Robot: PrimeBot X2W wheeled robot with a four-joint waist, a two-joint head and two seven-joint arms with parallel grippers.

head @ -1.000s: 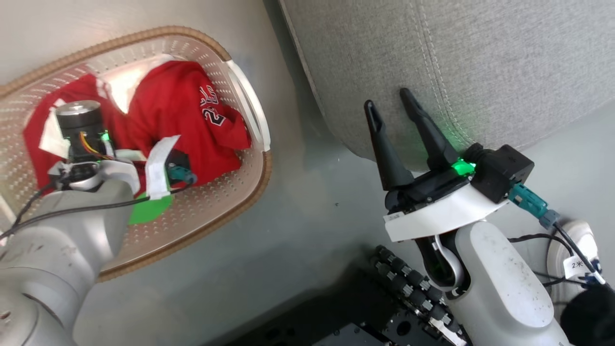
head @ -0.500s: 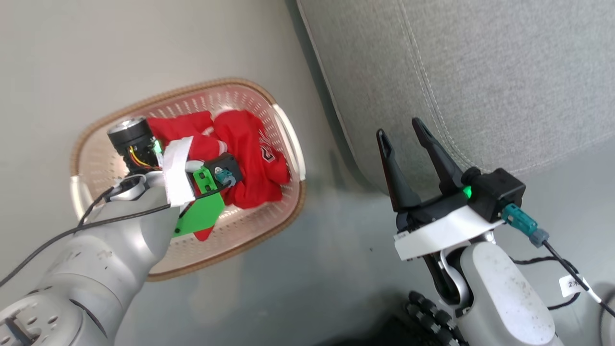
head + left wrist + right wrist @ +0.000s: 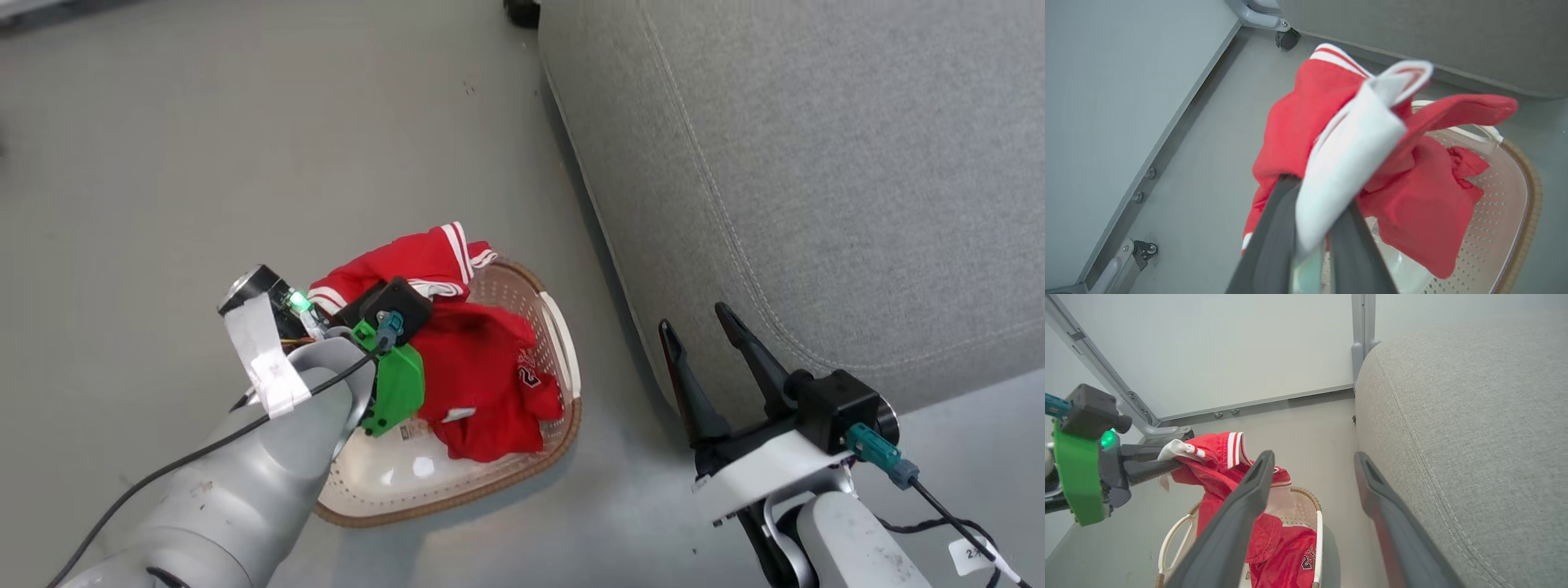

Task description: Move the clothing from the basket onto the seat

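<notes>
Above the basket, at eight o'clock of the seat, the left claw pinches only a white fold of the shirt, which could slip free or drag the shorts onto the floor; the right claw hangs spread, empty.

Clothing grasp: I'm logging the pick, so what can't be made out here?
1. Left wrist view: the clothing is blurred and covers the left gripper fingertips.
2. Head view: that gripper's wrist hides the grasp.
3. The basket floor: partly under cloth; one garment lifted or two, unclear.
</notes>
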